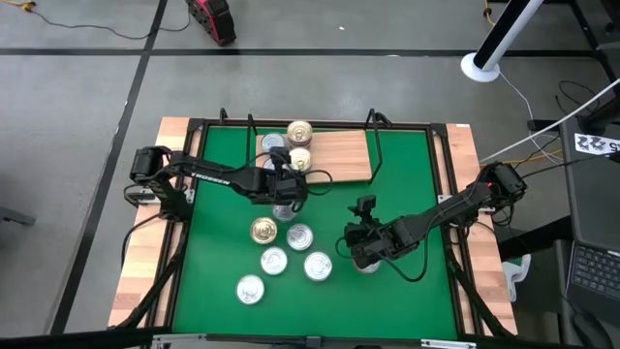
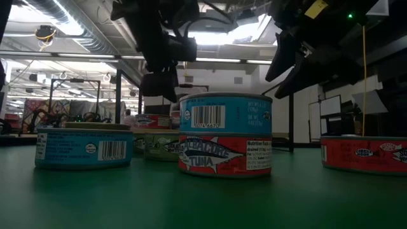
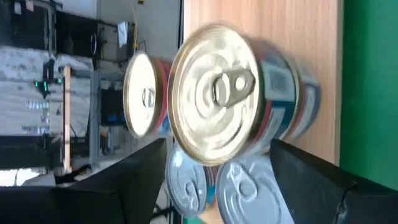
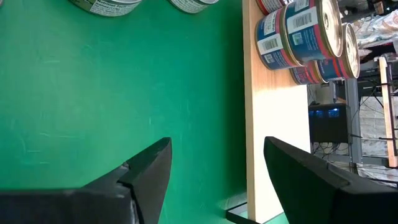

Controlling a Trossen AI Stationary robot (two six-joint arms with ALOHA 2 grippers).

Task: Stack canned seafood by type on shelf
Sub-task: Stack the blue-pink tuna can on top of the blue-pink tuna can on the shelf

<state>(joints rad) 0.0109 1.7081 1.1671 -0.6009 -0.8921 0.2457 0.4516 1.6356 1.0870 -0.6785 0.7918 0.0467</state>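
Observation:
The shelf (image 1: 341, 155) is a light wooden board at the far middle of the green mat. Gold-lidded tins (image 1: 300, 131) and two silver ones (image 1: 274, 143) stand on its left end. In the left wrist view the gold tin (image 3: 214, 93) tops a stack on the shelf (image 3: 280, 25). My left gripper (image 1: 286, 184) (image 3: 219, 144) is open just near of these tins. Several loose tins (image 1: 274, 260) rest on the mat near the middle. My right gripper (image 1: 360, 242) (image 4: 217, 142) is open above the mat, right of them, facing left.
The low view shows a blue tin stacked on a red tuna tin (image 2: 226, 137), a single blue tin (image 2: 82, 149) to its left and a red one (image 2: 365, 152) to its right. Black wire posts (image 1: 373, 121) rise at the shelf. Pale wooden planks (image 1: 145, 252) flank the mat.

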